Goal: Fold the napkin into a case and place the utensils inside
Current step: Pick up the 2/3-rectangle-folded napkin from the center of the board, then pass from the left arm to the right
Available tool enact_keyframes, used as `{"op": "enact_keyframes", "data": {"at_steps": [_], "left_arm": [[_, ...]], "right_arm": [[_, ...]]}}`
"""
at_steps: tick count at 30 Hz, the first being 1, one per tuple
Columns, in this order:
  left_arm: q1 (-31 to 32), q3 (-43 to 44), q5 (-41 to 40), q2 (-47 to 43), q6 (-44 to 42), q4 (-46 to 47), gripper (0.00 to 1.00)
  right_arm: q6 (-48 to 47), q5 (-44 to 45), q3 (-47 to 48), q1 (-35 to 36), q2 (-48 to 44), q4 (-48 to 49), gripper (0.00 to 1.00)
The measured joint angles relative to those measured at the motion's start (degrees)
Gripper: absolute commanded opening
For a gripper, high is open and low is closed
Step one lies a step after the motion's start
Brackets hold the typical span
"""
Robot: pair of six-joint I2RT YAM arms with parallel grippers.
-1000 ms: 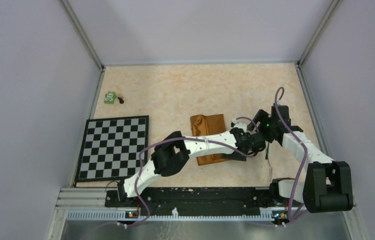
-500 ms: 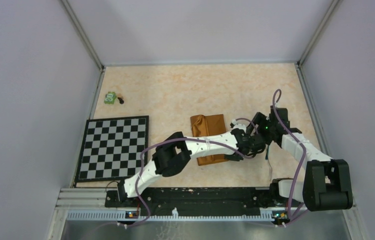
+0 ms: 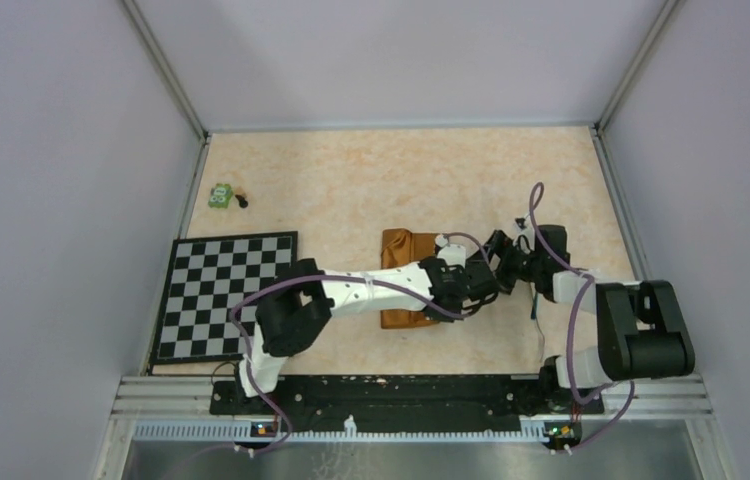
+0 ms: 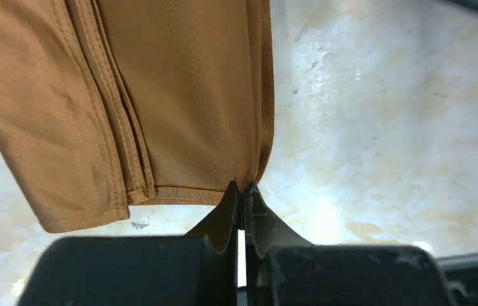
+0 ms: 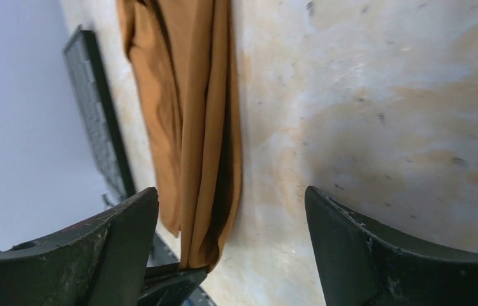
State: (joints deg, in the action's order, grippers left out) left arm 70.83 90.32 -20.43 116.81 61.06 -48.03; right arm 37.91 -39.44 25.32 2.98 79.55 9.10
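The rust-orange napkin point(image 3: 403, 248) lies folded into a narrow strip on the table's middle, its layered hems plain in the left wrist view point(image 4: 179, 95). My left gripper point(image 4: 243, 191) is shut on the cloth's near right corner, which puckers between the tips; from above, the left gripper point(image 3: 443, 312) reaches across the strip. My right gripper point(image 5: 230, 191) stands wide open just right of the napkin point(image 5: 192, 127), low over the table, holding nothing, and sits beside the left wrist in the top view point(image 3: 499, 262). A thin dark sliver point(image 3: 535, 308) by the right arm may be the utensils.
A black-and-white checkered mat point(image 3: 226, 295) lies at the left. A small green toy point(image 3: 219, 195) sits at the far left behind it. Grey walls enclose the table on three sides, and the arms' rail runs along the near edge.
The left gripper has shut on the napkin's corner and the left arm has swung leftward. The right arm has come left and lower toward the napkin, its jaws widening.
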Motion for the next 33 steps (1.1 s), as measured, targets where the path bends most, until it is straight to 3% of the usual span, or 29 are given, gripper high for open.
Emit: {"op": "enact_keyframes", "data": {"at_steps": [9,13,17,33], "left_arm": [[-0.98,-1.57,1.51,-4.79,-1.44,5.03,0.0],[-1.07,-2.38,2.29,-4.79,-2.14,5.81,0.0],[-1.18,-3.06,3.13,-4.79,-2.54,6.34,0.0],[-1.75,-6.58,5.05,-5.42,-2.71,8.28,0.0]], "right_arm": [[10.21,-6.38,-1.77,5.18,8.87,16.76,0.81],[13.64,-6.67,-2.86,6.32,10.62,21.55,0.74],[14.86,-6.45,-2.86,6.62,12.26,23.37,0.64],[14.43,-2.08,1.95,6.64,19.45,27.06,0.4]]}}
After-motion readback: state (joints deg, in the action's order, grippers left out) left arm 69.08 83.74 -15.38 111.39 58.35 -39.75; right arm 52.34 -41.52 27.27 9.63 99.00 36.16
